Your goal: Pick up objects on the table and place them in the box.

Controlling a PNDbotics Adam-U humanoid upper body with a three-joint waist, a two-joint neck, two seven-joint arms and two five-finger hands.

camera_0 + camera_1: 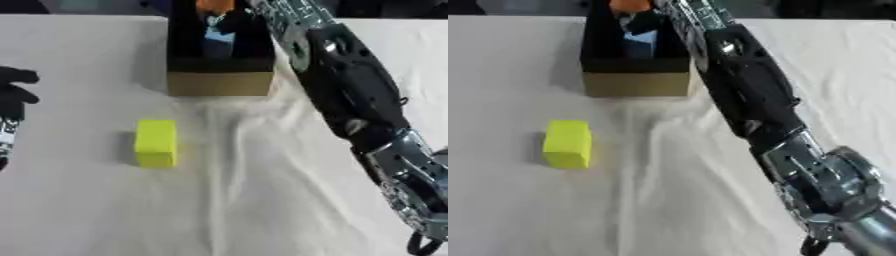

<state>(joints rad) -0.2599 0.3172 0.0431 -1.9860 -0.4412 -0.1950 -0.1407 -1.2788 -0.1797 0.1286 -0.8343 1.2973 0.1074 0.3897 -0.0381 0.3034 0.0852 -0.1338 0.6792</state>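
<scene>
**benchrat:** So where's everything sitting? The right arm [350, 95] runs diagonally from the lower right of the frame up to the top centre, reaching into the box [219, 82], a black-lined cardboard one with a tan front wall. The right hand [642, 22] is over the box opening, but I can't tell whether its fingers are wrapped round anything. There's something orange [629, 5] right at the top edge by the hand and a light blue thing [642, 42] inside the box. Whether either one is being held, no clue.

**servo_sam:** And what's left on the table?

**benchrat:** One yellow block [156, 143], left of centre, well apart from the box and below it in the frame. Boxy shape, matte, looks like foam or painted wood, flat faces and crisp edges. It's about as wide as it is tall in the frame, so roughly a cube with no clear long axis. It's sitting on a wrinkled white cloth [262, 200].

**servo_sam:** Which hand's closer?

**benchrat:** The left hand [13, 100], I'd say. It's at the left edge, mid-height, black fingers relaxed and holding nothing. The block lies to its right and a bit lower in the frame. The right arm is busy up top, so I'd guess the left goes for it, pinching across two opposite sides.
</scene>
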